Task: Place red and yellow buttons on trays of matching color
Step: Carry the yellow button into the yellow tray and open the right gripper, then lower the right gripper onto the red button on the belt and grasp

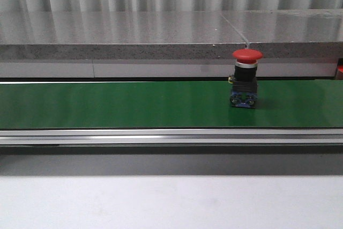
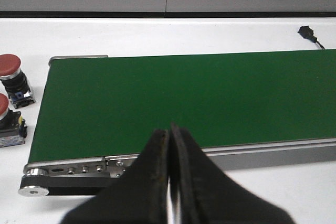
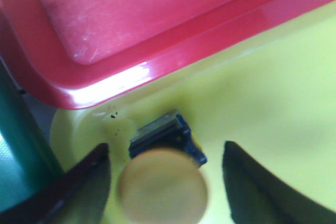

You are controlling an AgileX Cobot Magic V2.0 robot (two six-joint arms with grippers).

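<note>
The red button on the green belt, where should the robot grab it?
Probably around the black body under the cap. The red button stands upright on the green belt, and its red mushroom cap is wider than the body, so fingers coming from above, closing on the body's sides just below the cap, shouldn't slip upward.

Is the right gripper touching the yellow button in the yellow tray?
Apart. The right wrist view shows the right gripper open, its fingers on either side of the yellow button, with bare yellow tray visible between each finger and the cap.
</note>
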